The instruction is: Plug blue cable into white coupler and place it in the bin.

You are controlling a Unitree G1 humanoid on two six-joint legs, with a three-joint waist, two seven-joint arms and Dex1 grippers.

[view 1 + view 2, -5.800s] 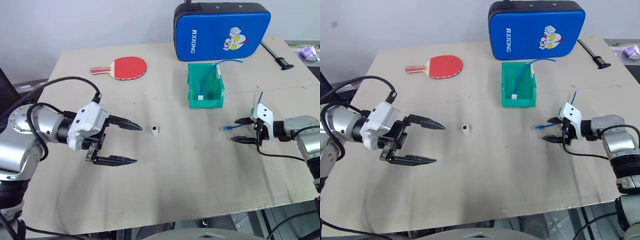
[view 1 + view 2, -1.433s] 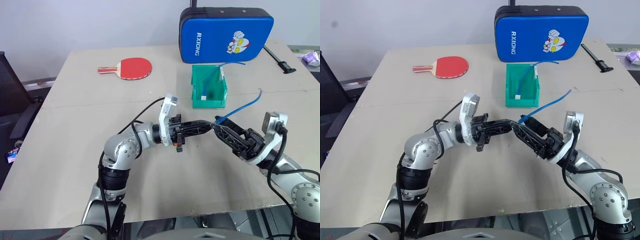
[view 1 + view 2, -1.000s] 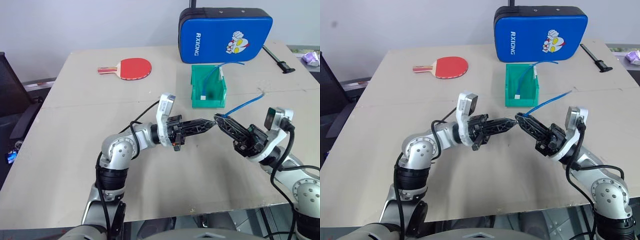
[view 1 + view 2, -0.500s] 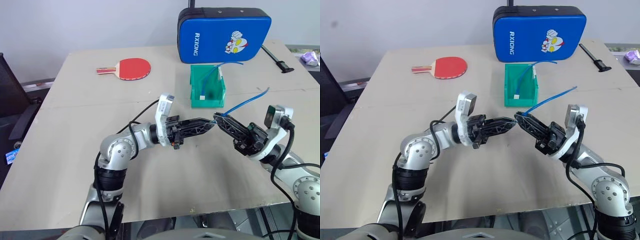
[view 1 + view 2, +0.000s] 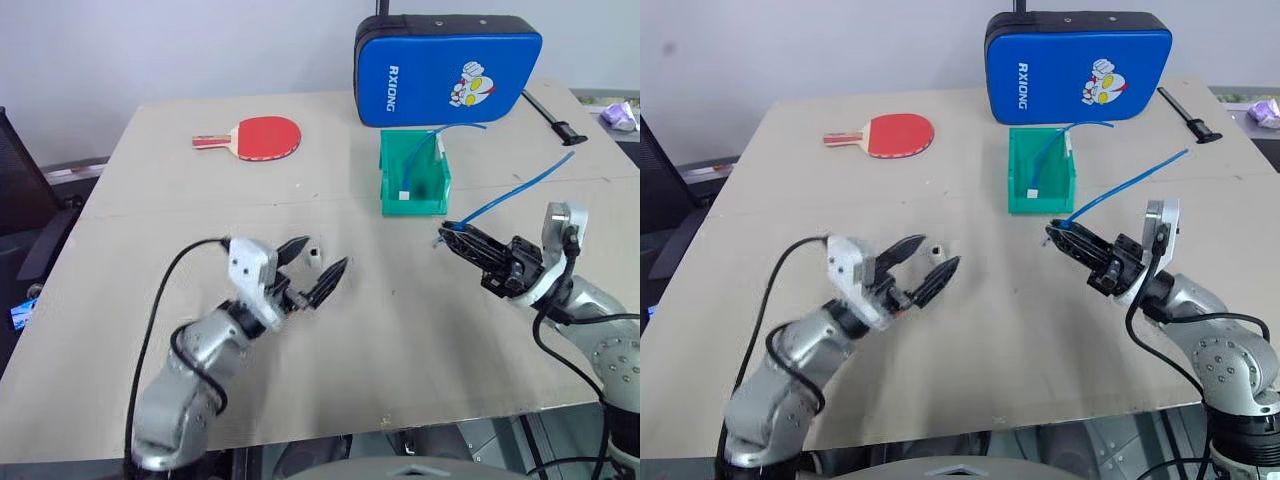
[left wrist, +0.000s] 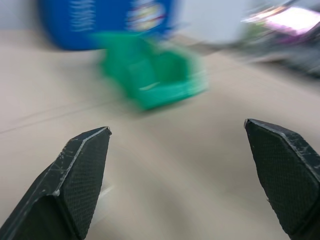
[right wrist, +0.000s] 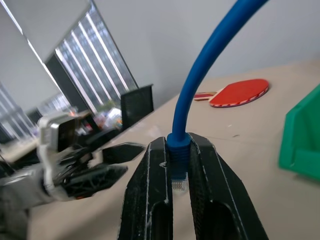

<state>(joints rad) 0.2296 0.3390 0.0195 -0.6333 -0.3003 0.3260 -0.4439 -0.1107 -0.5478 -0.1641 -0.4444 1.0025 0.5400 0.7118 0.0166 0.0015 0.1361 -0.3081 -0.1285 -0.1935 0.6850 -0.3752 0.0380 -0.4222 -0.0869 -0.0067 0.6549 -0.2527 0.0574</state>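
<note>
Blue padding with white letters reading "RXIONG" and a cartoon figure marks the carrying case standing at the table's far edge, at about twelve o'clock from the robot; no other writing can be read. The table (image 5: 400,330) has a matte beige top with a seam running across it, set against a pale wall. A red paddle (image 5: 262,137) lies at eleven o'clock, and a black tool (image 5: 552,114) lies near the far right corner.

Just in front of the case stands the green bin (image 5: 413,183), with a longer blue cable (image 5: 428,146) arching out of it. The right gripper (image 5: 449,237), at two o'clock, has its fingers pressed together on the blue cable (image 5: 510,194) just behind its clear plug — the rest of the cable rises free toward the right. The left gripper (image 5: 314,266), at about twelve o'clock, has its fingers spread wide with nothing between them. The white coupler (image 5: 314,252) appears as a small white block between those spread fingers in the head views; it lies on the table, and it is not on the cable's plug.

The right wrist view adds what the head views lack: the gold contacts of the plug (image 7: 179,184) seated between the fingers (image 7: 152,190), window blinds and a dark chair beyond the table, and the left gripper facing it. The left wrist view shows its own two fingertips (image 6: 82,170) far apart, with the bin and case blurred beyond.
</note>
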